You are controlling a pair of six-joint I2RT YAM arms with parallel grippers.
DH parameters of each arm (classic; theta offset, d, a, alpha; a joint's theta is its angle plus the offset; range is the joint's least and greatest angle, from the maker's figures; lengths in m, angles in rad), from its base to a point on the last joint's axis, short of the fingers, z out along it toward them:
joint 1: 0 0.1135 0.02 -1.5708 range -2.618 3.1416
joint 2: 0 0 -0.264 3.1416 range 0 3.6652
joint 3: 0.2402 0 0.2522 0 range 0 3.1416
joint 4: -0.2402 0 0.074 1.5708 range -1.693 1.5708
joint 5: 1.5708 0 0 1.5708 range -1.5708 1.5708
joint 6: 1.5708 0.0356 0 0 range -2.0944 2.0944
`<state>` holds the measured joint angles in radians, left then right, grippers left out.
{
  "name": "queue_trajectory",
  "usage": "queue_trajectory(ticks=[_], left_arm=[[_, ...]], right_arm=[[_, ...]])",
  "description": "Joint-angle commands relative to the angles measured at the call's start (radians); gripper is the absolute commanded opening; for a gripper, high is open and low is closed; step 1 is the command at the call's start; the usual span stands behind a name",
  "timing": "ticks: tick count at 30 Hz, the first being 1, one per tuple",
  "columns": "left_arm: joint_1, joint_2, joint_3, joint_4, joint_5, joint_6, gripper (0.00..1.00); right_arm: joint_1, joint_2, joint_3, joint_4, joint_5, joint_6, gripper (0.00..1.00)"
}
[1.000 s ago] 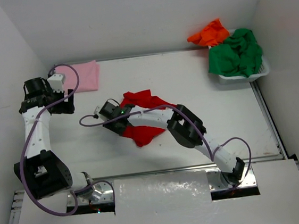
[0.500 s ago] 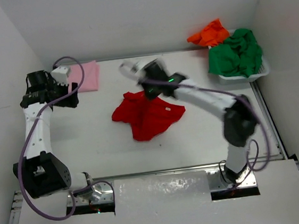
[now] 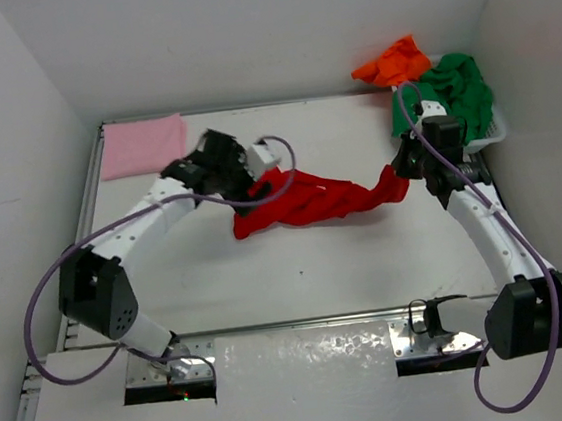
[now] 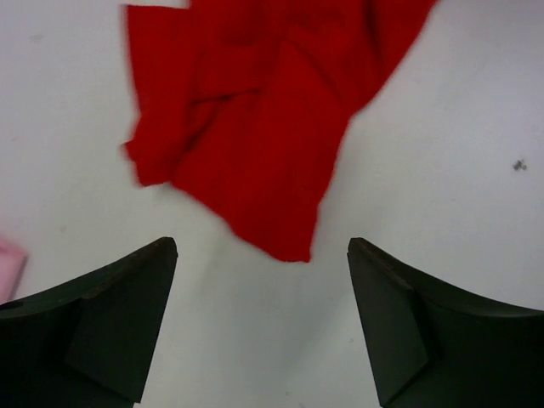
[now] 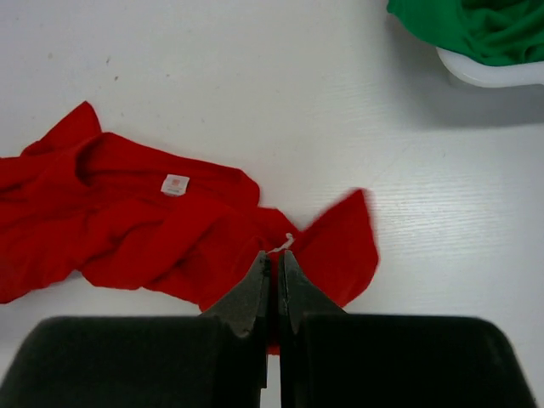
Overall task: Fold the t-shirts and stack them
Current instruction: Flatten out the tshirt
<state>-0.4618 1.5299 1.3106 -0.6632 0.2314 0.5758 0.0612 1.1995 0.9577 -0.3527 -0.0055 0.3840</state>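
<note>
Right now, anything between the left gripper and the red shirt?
Nothing visible. The left gripper hangs open right over the loose end of the red t-shirt, with only bare table around the cloth below it. The right gripper is pinched shut on the opposite end.

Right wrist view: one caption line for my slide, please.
Right hand pinches an edge of the red shirt; green shirt lies in the basket beyond.

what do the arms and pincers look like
The left arm and right arm match: white links, chunky black joints, a loose purple cable along each. The left pincer and right pincer have dark wedge-shaped fingers.
</note>
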Motion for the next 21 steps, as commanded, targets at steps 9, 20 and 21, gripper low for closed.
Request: queue_trajectory(ticks=[9,20,21], left_arm=[[-0.252,0.228,-0.178,0.301,-0.538,0.062,1.00],[-0.206,0.357,-0.171,0.417,-0.647,0.042,0.21],[-0.172,0.354,-0.162,0.393,-0.644,0.033,0.00]], right_arm=[[0.002,0.025,0.122,0.020,-0.048,-0.013,0.00],[0.000,0.000,0.052,0.050,-0.065,-0.017,0.00],[0.000,-0.006,0.050,0.049,-0.060,-0.020,0.00]])
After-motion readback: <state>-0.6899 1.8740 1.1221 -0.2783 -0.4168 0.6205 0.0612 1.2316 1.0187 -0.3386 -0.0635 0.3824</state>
